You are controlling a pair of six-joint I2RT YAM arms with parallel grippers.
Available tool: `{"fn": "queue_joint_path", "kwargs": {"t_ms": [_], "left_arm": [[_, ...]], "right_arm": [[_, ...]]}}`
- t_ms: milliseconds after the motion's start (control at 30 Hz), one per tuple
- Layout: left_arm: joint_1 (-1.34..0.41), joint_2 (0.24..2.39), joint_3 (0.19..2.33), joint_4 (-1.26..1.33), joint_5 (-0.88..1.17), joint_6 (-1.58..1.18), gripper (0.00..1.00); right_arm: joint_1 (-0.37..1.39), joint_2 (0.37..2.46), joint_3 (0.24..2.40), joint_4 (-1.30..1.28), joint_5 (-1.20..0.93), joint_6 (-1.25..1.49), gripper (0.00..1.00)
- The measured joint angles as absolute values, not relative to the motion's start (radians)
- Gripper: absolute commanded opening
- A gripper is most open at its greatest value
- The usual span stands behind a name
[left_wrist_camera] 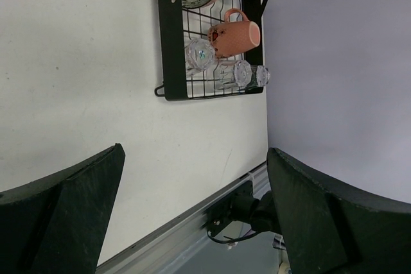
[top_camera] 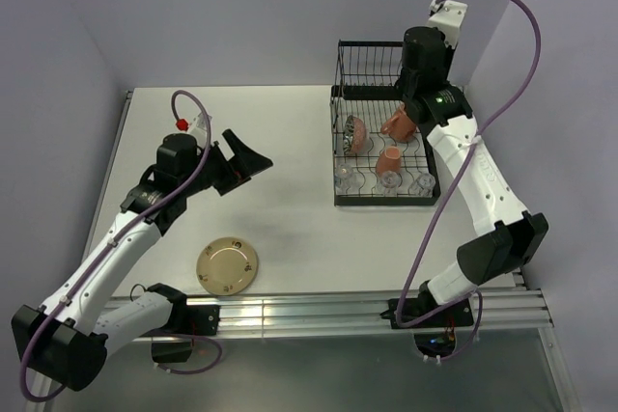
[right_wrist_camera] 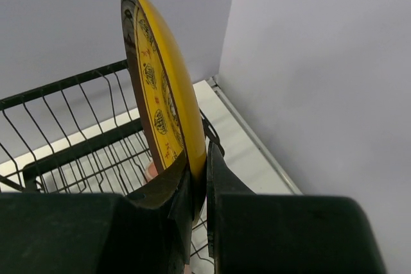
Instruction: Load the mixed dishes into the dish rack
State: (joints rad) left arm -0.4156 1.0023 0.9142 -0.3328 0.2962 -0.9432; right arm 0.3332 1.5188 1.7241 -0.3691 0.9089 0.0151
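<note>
Right gripper (right_wrist_camera: pixel 200 171) pinches the yellow patterned plate (right_wrist_camera: pixel 164 94) by its bottom rim, hidden in the grip; plate stands upright, edge-on, over the dish rack (right_wrist_camera: pixel 83 150). My left gripper (left_wrist_camera: pixel 196 158) gapes wide, empty.

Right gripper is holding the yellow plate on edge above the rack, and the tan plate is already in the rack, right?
Not quite. The tan plate lies flat on the table, near the front edge, as the top view shows. The right gripper does hold the yellow plate on edge above the rack.
</note>
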Motion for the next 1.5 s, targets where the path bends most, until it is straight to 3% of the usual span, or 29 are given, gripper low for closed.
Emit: {"fn": "queue_joint_path", "kwargs": {"t_ms": [800,1500], "left_arm": [[-0.416,1.052,0.871,-0.273,0.321,-0.929,0.98],[-0.416,1.066,0.863,-0.258,0.322,-0.925,0.98]], "right_arm": [[0.263,1.669,1.682,-0.170,0.834,-0.141,0.00],[0.215,1.724,1.674,-0.159,0.737,-0.138,0.00]]}}
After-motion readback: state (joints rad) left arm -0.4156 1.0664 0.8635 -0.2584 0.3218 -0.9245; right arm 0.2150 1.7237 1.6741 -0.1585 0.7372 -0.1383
